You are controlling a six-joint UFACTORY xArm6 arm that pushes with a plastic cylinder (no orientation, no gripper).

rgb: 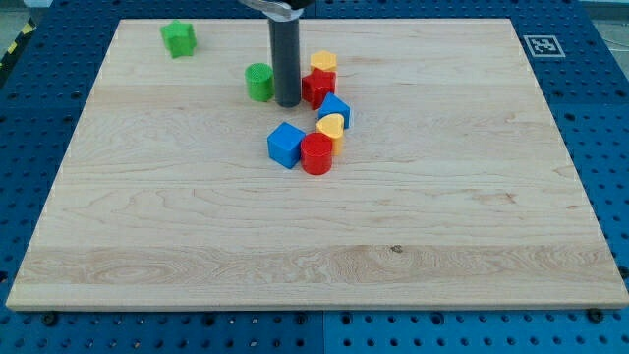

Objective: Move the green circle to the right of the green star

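The green circle [259, 81] sits near the view's top, left of centre. The green star [179, 38] lies further up and to the left, near the board's top-left corner. My tip [288, 103] rests on the board just right of the green circle, between it and a red star-shaped block [317, 88].
A cluster lies right of and below my tip: a yellow block [323, 61], a blue block [335, 109], a yellow heart [331, 126], a blue cube [286, 144] and a red cylinder [316, 154]. The wooden board [314, 246] has an edge all round.
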